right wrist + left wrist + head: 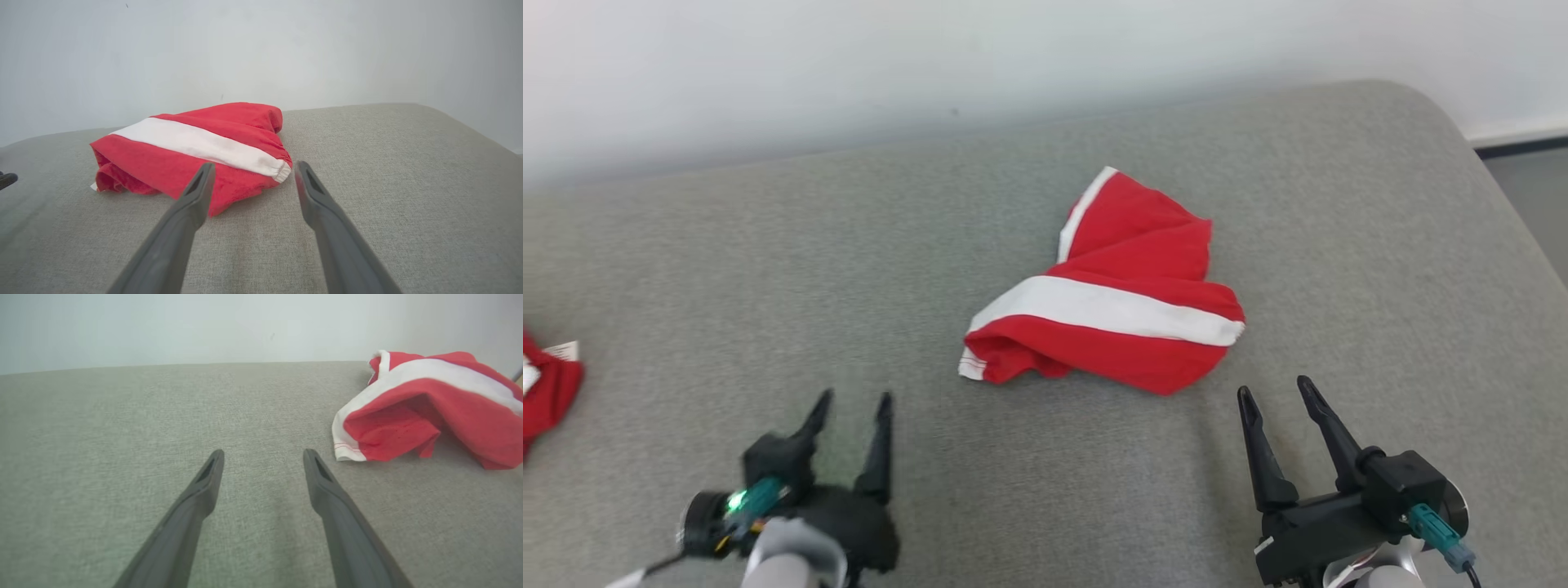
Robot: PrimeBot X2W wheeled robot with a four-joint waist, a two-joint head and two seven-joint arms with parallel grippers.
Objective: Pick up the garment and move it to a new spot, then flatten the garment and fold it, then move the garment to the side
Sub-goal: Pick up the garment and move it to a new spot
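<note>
A crumpled red garment (pixel 1123 282) with white stripes lies in a loose heap near the middle of the grey cushion (pixel 768 269). In the left wrist view the garment (pixel 429 408) sits to the upper right; in the right wrist view the garment (pixel 192 151) lies just beyond the fingertips. My left gripper (pixel 854 400) hovers at the lower left, open and empty, well left of the heap. At the lower right my right gripper (pixel 1274 388) stands open with nothing in it, a short way in front of the heap's near right corner.
Another red and white piece of cloth (pixel 547 388) lies at the cushion's far left edge. A pale wall (pixel 931 57) runs behind the cushion. The cushion's right edge (pixel 1503 196) curves down to a grey floor.
</note>
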